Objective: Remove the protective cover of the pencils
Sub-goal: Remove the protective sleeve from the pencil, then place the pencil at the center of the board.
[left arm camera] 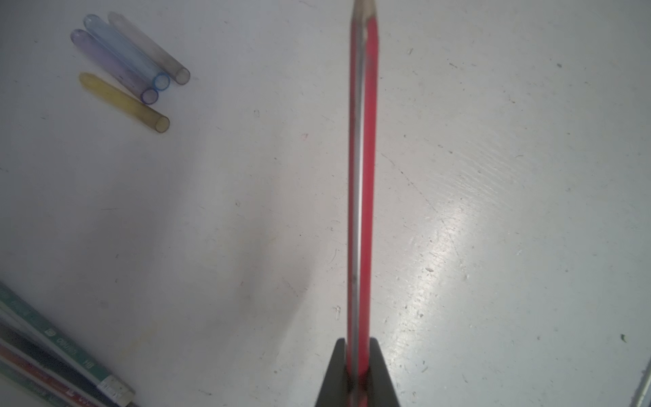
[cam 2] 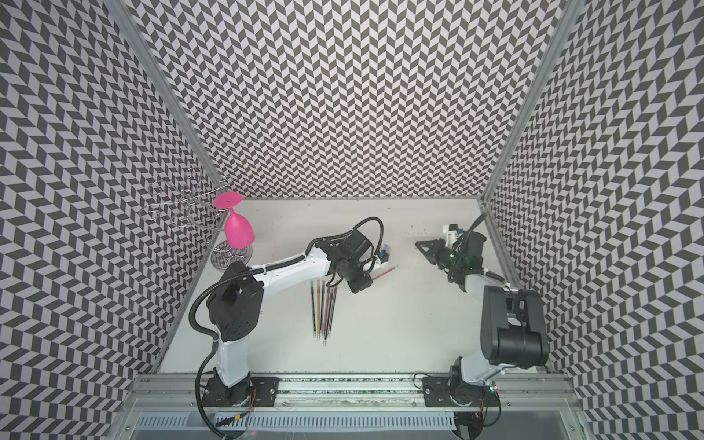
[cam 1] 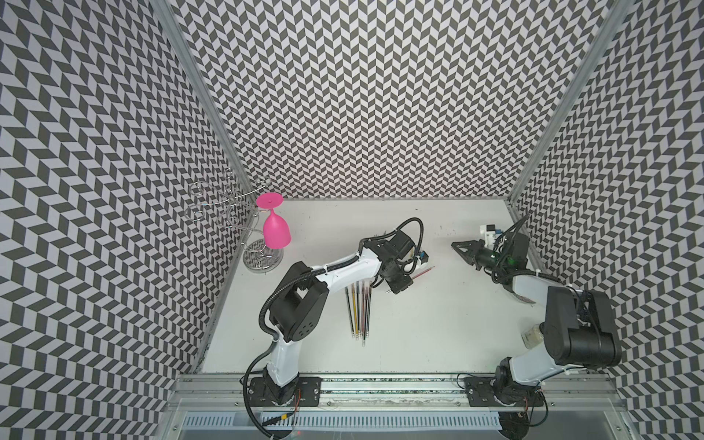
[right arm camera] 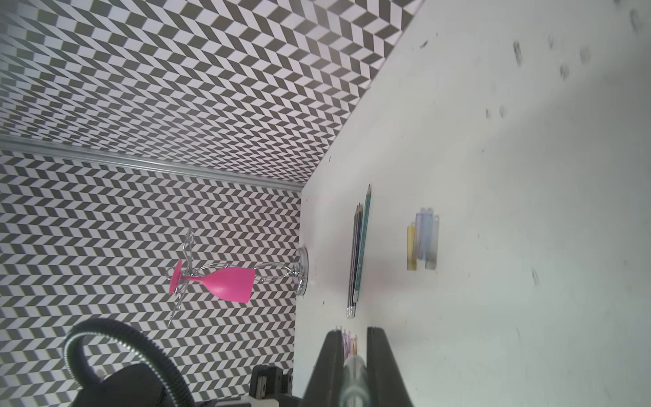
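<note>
**A:** What fills most of the view?

**B:** Black-and-white chevron walls (cam 1: 381, 95) on 3 sides, closing in a white desk (cam 1: 419, 335).

**A:** And the robot?

**B:** There are 2 arms, mounted on the rail at the near edge. The left arm (cam 1: 343, 270) reaches over the middle of the desk. The right arm (cam 1: 571, 324) folds up along the right wall.

**A:** Anything standing on the desk?

**B:** A wire rack (cam 1: 263, 259) stands in the far left corner. A pink glass (cam 1: 276, 230) hangs from it upside down.

**A:** Where are the pencils?

**B:** The pencils (cam 1: 359, 308) lie side by side in a tight row near the middle, just beside the left forearm in both top views. Their pale eraser ends point toward the rail.

**A:** What about the pincers?

**B:** The left pincer (left arm camera: 358, 347) is clamped on a red pencil (left arm camera: 366, 176). In its wrist view the pencil runs straight out from between the fingers and tapers to a point at the far end. In a top view the red pencil (cam 1: 423, 272) sticks out at a slant, apart from the row.

**A:** And the right one?

**B:** The right pincer (right arm camera: 354, 334) is closed on a clear cover (right arm camera: 353, 380), a small see-through tube pinched between its fingers. In a top view its tip (cam 1: 455, 244) points leftward, well apart from the left pincer.

**A:** Anything smaller?

**B:** There are 4 loose covers (left arm camera: 130, 67) lying on the desk: grey, blue, purple and yellow. The first 3 touch side by side and the yellow one lies just beside them. The right wrist view (right arm camera: 422, 243) shows them near the row of pencils.
</note>
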